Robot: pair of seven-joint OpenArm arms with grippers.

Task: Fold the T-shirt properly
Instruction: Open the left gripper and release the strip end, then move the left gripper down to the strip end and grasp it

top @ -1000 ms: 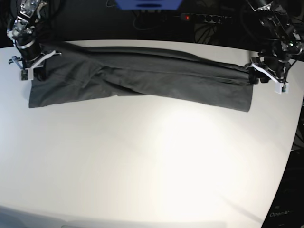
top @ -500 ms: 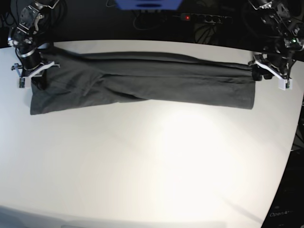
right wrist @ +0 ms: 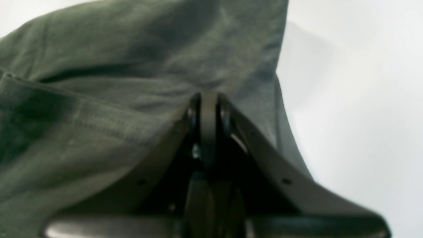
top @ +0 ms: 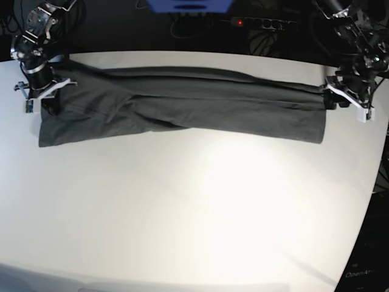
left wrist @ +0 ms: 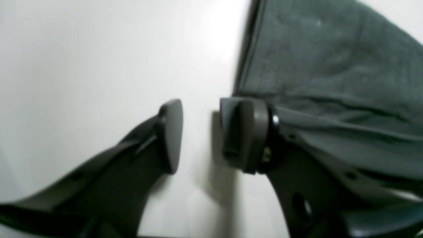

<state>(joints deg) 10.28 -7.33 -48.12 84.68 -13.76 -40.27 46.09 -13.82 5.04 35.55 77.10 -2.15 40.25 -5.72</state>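
The T-shirt (top: 182, 103) lies stretched flat on the desk (top: 194, 207), one end clenched in the right tool (right wrist: 208, 99), the left tool (left wrist: 201, 132) released beside its other edge.

Strong overhead light throws a broad glare patch on the glossy white table (top: 231, 182) (edges bow with wide-angle distortion). Both wrist views are soft and blurred, with shadows under the dark fingers (left wrist: 170, 135).

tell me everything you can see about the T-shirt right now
The T-shirt is plain dark grey, of thin soft cloth, folded into a long creased band across the far part of the white table. The right gripper is shut on one end. The left gripper is open beside the other end, nothing between its fingers.
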